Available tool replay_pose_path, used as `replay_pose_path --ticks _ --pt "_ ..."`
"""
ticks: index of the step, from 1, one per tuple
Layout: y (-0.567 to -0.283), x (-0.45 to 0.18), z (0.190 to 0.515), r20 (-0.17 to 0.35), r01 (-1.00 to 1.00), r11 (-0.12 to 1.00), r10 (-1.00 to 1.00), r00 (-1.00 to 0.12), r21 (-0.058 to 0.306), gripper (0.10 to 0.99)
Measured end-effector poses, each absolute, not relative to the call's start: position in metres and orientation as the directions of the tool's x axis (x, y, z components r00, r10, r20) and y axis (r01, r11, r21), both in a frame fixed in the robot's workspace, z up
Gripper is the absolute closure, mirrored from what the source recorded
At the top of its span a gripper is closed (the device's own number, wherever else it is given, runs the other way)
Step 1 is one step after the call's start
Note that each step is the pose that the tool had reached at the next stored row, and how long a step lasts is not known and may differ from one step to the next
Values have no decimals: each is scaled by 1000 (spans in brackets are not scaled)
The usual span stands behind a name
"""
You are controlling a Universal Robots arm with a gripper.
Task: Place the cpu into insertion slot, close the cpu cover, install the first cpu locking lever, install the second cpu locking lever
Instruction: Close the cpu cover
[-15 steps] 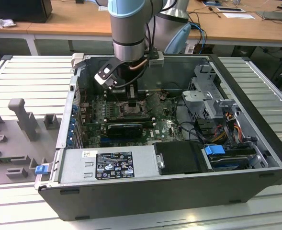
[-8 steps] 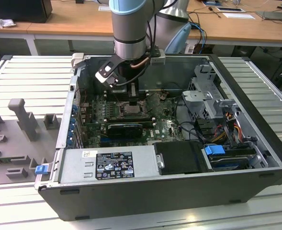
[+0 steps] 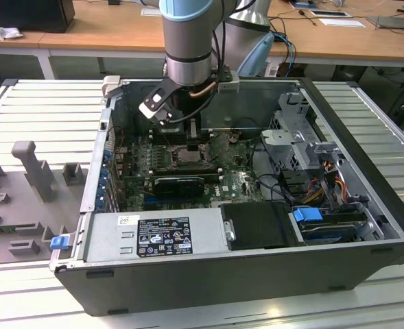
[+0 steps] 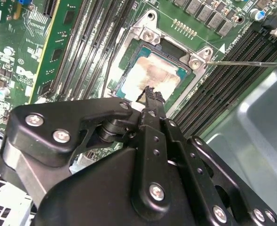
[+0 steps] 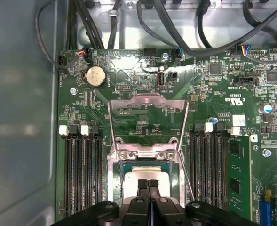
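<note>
Black gripper (image 4: 150, 94) linkage is filling the foreground of both wrist views; its two fingers are pressing together into one narrow tip, with nothing pinched between them. Whether that tip is touching the chip cannot be told.

Surface and room:
- Ribbed grey metal table (image 3: 44, 116) is carrying the open computer case (image 3: 222, 277), which is lying on its side.
- Grey fixture blocks (image 3: 30, 164) are sitting on the table at the exterior view's left.
- Wooden desks (image 3: 105, 27) are running along the back of the room.
- Robot arm (image 3: 188, 41) is reaching down into the case, over the green motherboard (image 5: 232, 94).

Task items:
- The cpu (image 4: 154, 75), a pale silvery-beige square with a smeared face, is lying flat inside the insertion slot (image 5: 127, 175), directly under the fingertip.
- The cpu cover (image 5: 147, 99), a dark-silver frame with a large cut-out, is standing raised on its hinge, clear of the chip.
- A thin metal lever rod (image 4: 246, 62) is jutting out beside the socket corner.

Edges and clearance:
- Long black memory slots (image 5: 84, 174) are flanking the socket on both sides.
- The grey case wall (image 5: 20, 117) is rising just beyond one bank.
- Black cables (image 5: 176, 33) are crossing beyond the board edge.
- The power supply box (image 3: 160, 236) is lining the near wall, well apart from the socket.
</note>
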State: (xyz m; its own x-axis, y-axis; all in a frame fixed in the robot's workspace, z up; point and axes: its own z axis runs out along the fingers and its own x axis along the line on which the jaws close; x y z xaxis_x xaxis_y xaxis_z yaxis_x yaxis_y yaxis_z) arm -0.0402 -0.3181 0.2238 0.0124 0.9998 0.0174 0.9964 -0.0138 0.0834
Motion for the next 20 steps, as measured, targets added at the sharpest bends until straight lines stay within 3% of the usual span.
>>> replay_pose_path --ticks 20 --pt "-318 -40 234 17 996 -14 1000 12 83 980"
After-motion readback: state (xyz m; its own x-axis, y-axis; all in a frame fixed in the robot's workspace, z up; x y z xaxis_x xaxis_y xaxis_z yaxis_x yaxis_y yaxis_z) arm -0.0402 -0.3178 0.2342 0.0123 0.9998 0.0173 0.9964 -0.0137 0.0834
